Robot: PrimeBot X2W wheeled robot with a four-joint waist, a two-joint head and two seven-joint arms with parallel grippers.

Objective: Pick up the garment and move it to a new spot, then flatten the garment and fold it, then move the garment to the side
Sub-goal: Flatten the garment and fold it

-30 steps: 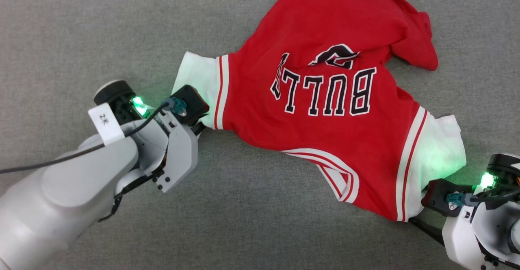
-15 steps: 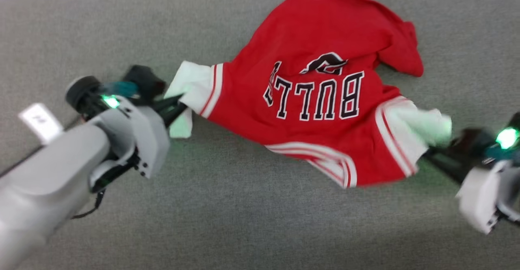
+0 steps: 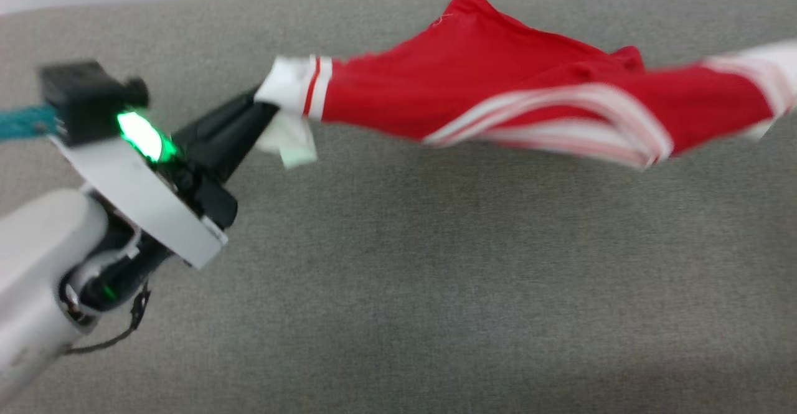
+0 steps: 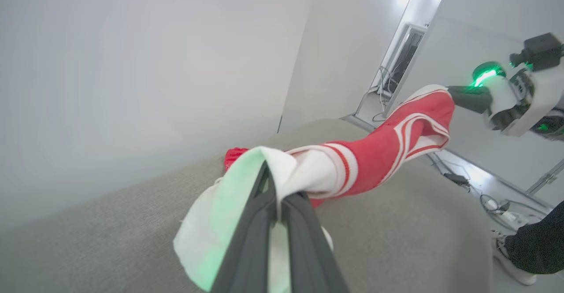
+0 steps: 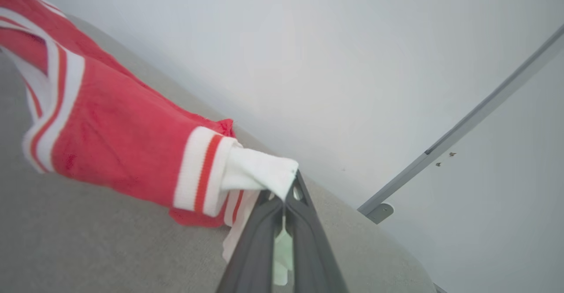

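Observation:
The garment (image 3: 473,93), a red jersey with white sleeves and striped trim, hangs stretched above the grey cloth surface (image 3: 398,289) between my two arms. My left gripper (image 3: 264,112) is shut on its white left sleeve (image 3: 287,84); the left wrist view shows that sleeve (image 4: 246,191) pinched between the dark fingers (image 4: 251,249). My right gripper (image 5: 288,191) is shut on the other white sleeve (image 5: 257,169), and it appears across the garment (image 4: 383,147) in the left wrist view as the right gripper (image 4: 456,94). The lettering is hidden in the folds.
Pale walls rise behind the grey surface (image 5: 88,240). A person's dark trouser leg and shoe (image 4: 524,249) stand on the floor at the right of the left wrist view, near cables (image 4: 498,205).
The right gripper closed on the right sleeve. Both arms then lifted the garment off the surface and pulled it taut. The head camera has tilted up.

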